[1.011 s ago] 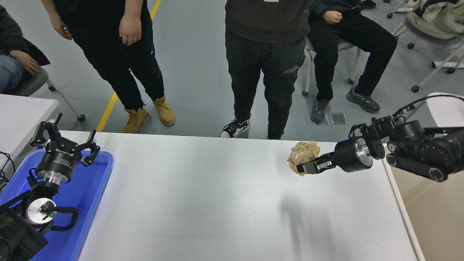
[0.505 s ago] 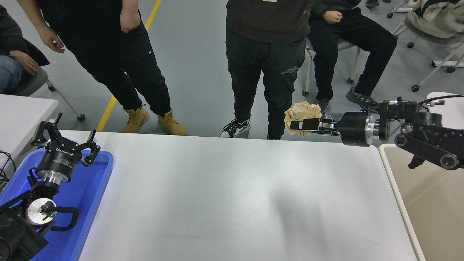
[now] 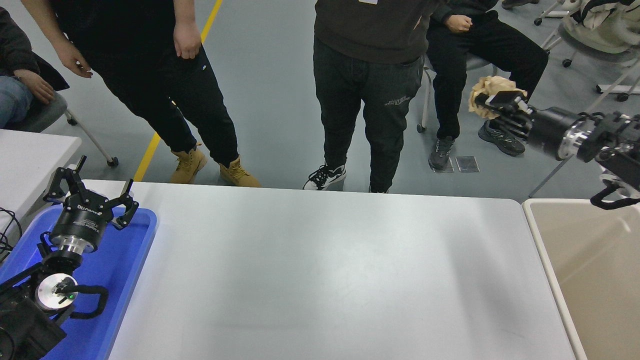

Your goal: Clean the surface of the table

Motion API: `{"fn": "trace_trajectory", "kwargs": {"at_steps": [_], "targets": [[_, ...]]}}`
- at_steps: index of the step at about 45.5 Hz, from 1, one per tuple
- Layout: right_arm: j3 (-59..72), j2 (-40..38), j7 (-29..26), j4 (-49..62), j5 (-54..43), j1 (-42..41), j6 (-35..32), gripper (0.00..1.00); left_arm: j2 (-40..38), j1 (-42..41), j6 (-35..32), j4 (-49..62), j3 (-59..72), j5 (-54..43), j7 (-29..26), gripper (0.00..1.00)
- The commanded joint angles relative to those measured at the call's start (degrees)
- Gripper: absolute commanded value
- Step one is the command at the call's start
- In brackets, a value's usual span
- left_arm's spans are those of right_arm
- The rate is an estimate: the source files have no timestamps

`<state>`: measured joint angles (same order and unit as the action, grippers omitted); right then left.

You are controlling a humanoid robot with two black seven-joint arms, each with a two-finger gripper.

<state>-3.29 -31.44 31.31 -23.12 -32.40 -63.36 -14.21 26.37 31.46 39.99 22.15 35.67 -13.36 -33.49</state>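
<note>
Rising and swinging rightward over the last second: right gripper (image 3: 492,98), now hanging high past the far right corner of the table surface (image 3: 320,270), above the floor and near a seated person's legs, clamping one crumpled tan paper wad (image 3: 486,89) between its fingers. Carrying that wad up and off to the right, higher than the beige bin (image 3: 590,260) just beside the table's right edge, by the look of it, though not yet over it. Judging the wad light, soft and easily crushed, best pinched across its bulk as now. Judging the tabletop itself rigid, smooth and fixed, nothing to grip, lying wide and white across the middle of the view. Parking at lower left over one blue tray (image 3: 125,260): left gripper (image 3: 89,196), fingers spread, holding nothing. Counting two grippers, one wad, one bin, one tray, four people partly showing
</note>
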Motion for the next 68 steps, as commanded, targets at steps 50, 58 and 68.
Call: {"fn": "trace_trajectory", "kwargs": {"at_steps": [50, 58, 68], "targets": [[-21.32, 1.64, -27.0, 19.69, 25.01, 4.91, 5.86, 0.0, 0.0, 0.0, 0.0, 0.0, 0.02, 0.0, 0.0, 1.0], [-22.46, 1.12, -31.4, 19.69, 29.67, 4.47, 6.74, 0.0, 0.0, 0.0, 0.0, 0.0, 0.02, 0.0, 0.0, 1.0], [-22.64, 0.76, -32.54, 19.78, 31.51, 4.64, 9.37, 0.0, 0.0, 0.0, 0.0, 0.0, 0.02, 0.0, 0.0, 1.0]]}}
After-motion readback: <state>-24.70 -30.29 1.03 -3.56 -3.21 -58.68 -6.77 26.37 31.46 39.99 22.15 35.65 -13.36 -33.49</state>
